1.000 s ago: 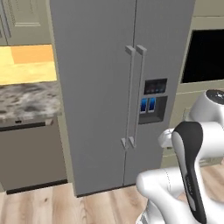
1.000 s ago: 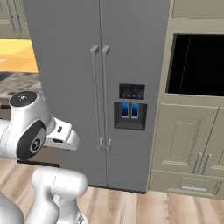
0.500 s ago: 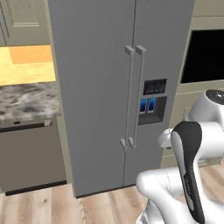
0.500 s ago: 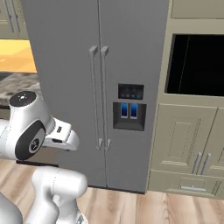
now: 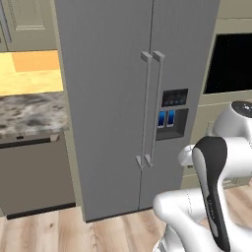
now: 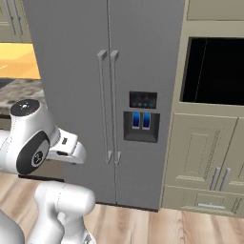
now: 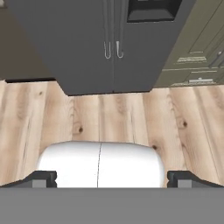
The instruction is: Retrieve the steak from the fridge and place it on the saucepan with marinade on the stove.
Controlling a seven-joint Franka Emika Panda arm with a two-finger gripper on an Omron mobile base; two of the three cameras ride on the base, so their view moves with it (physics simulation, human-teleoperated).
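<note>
Your gripper (image 7: 112, 178) hangs with its jaws spread wide and nothing between them, pointed down at the wood floor (image 7: 109, 118) in front of the fridge (image 5: 133, 98). Over the last second almost nothing has shifted: the fridge sits slightly closer in both base views, and the arm is folded as before. So you're barely edging in, and the retrieval hasn't begun. Both doors are shut, handles (image 6: 108, 105) untouched. The steak is presumably inside, hidden. Next you'd need to reach a handle.
</note>
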